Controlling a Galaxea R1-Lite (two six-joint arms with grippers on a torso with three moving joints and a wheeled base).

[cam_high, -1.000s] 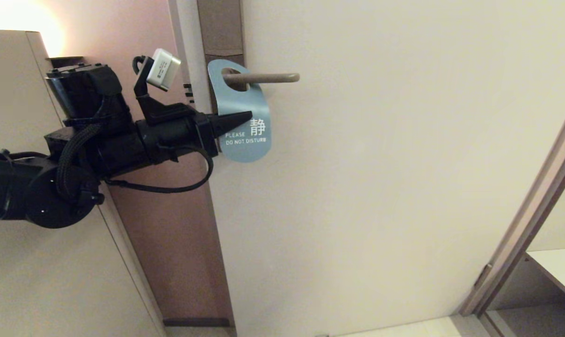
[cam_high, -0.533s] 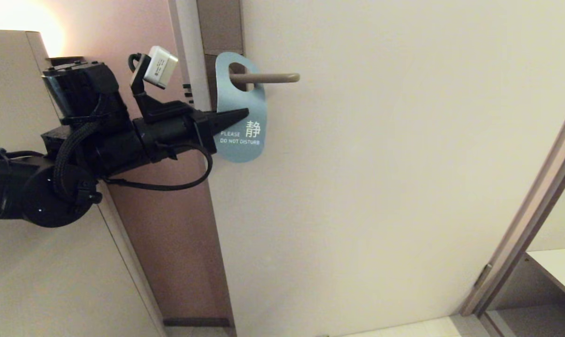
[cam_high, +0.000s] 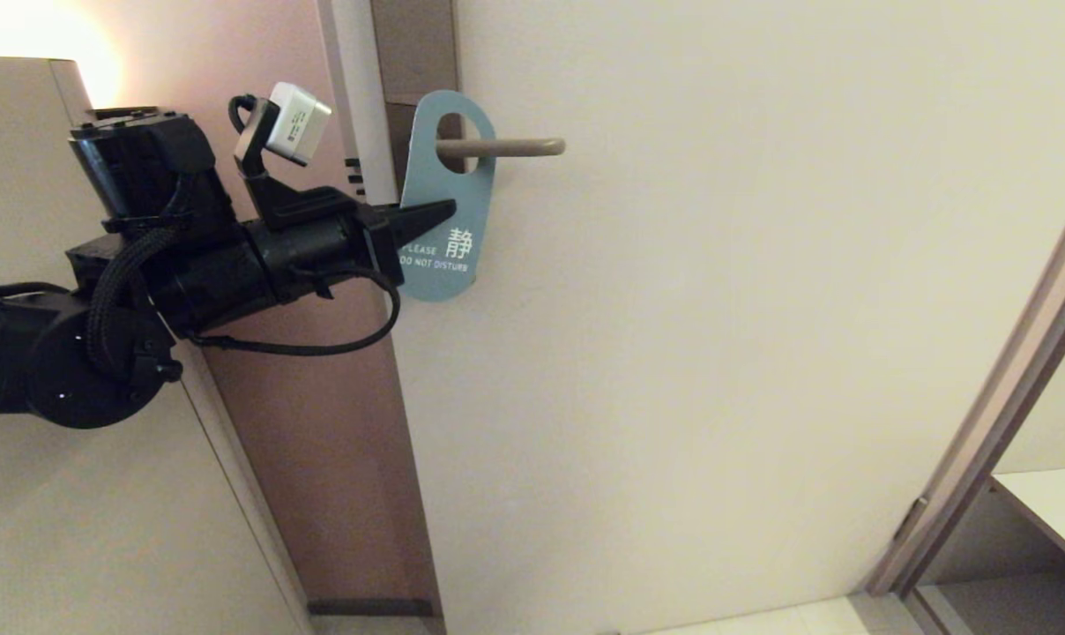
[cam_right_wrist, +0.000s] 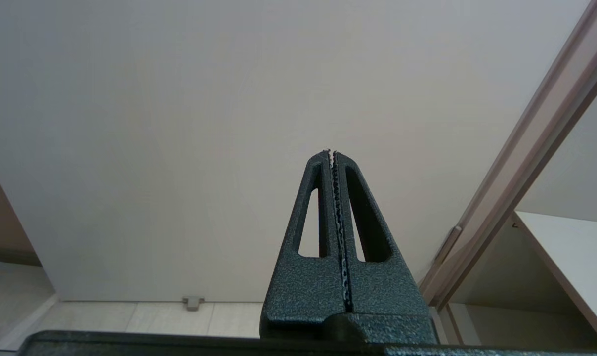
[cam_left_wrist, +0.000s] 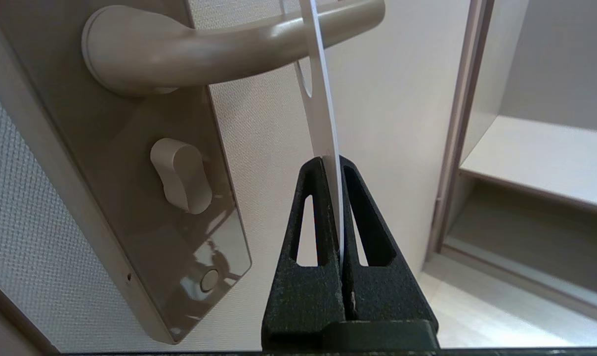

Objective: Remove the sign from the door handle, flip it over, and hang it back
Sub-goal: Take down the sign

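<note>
The sign (cam_high: 449, 190) hangs by its oval hole on the beige door handle (cam_high: 510, 147), its blue "DO NOT DISTURB" face toward me, raised and turned edge-on to the door. My left gripper (cam_high: 444, 212) is shut on the sign's left edge, about halfway down. In the left wrist view the sign (cam_left_wrist: 323, 113) shows as a thin white edge between the black fingers (cam_left_wrist: 311, 207), running up to the handle (cam_left_wrist: 219, 47). The brown backplate (cam_left_wrist: 145, 188) carries a thumb-turn. My right gripper (cam_right_wrist: 331, 154) is shut and empty, facing the bare door, out of the head view.
The cream door (cam_high: 718, 353) fills the middle. A brown door edge strip (cam_high: 338, 494) and a beige cabinet (cam_high: 56, 511) are on the left. A door frame (cam_high: 1000, 423) and a shelf (cam_high: 1053, 511) stand at the lower right.
My left gripper has moved left and slightly up with the sign. The sign has lifted on the handle and turned from tilted to nearly upright and narrower.
</note>
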